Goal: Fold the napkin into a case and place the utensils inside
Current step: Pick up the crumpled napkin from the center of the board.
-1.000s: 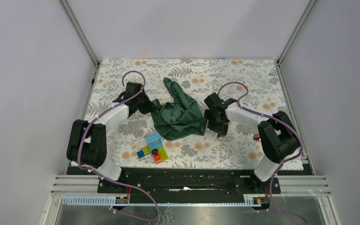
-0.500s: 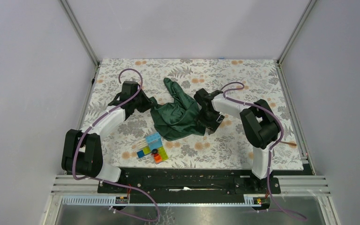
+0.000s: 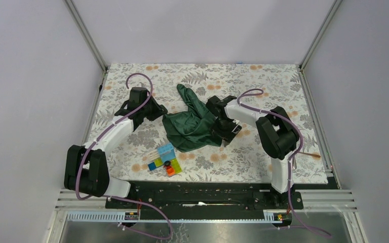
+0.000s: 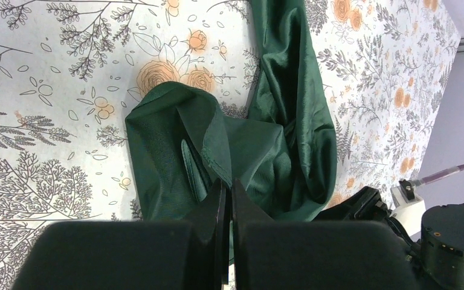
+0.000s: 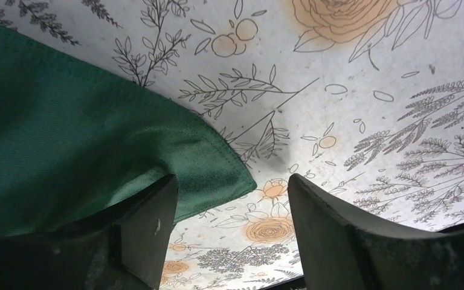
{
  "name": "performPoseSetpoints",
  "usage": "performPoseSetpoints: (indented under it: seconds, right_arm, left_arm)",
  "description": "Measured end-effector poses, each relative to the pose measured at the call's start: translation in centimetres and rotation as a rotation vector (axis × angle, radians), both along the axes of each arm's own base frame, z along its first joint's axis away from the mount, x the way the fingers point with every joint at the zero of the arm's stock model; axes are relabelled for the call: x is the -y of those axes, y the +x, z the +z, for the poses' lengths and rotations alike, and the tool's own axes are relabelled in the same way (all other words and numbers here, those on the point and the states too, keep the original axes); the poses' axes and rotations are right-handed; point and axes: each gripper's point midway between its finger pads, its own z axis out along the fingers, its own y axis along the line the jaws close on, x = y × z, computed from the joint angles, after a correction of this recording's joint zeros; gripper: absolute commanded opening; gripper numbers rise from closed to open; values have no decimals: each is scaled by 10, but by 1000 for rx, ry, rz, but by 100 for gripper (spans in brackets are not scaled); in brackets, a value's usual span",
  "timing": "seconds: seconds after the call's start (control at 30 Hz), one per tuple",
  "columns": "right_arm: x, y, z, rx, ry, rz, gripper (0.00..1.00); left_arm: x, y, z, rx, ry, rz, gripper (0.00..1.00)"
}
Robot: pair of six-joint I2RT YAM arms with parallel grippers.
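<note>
The dark green napkin (image 3: pixel 191 125) lies crumpled mid-table, not folded into a case. My left gripper (image 3: pixel 162 112) is shut on its left edge; in the left wrist view the closed gripper (image 4: pixel 229 187) pinches a hemmed fold of the napkin (image 4: pixel 284 133). My right gripper (image 3: pixel 223 133) stands open at the napkin's right corner. In the right wrist view that corner (image 5: pixel 205 169) lies flat on the cloth-covered table, beside the left fingertip (image 5: pixel 151 223), with the gripper (image 5: pixel 232 202) holding nothing. One copper-coloured utensil handle (image 3: pixel 312 154) shows at the right, partly behind the right arm.
A cluster of colourful plastic blocks (image 3: pixel 165 160) sits near the front, just below the napkin. The floral table covering (image 3: pixel 263 81) spreads to grey walls on three sides. The right arm's elbow (image 3: pixel 279 134) stands to the right of the napkin.
The right arm swung left and brought its open gripper onto the napkin's right corner. The left arm rose a little, drawing the pinched napkin edge slightly with it.
</note>
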Motion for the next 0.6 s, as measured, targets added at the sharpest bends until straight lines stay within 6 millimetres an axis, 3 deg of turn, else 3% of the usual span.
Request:
performPoseSetpoints:
  seconds: [0.2, 0.33, 0.6]
  right_arm:
    - [-7, 1, -4, -24, -9, -11, 73]
    - [-10, 2, -4, -26, -1, -37, 67]
    - [-19, 9, -7, -8, 29, -84, 16]
  left_arm:
    - [-1, 0, 3, 11, 3, 1, 0]
    - [-1, -1, 3, 10, 3, 1, 0]
    - [-3, -2, 0, 2, 10, 7, 0]
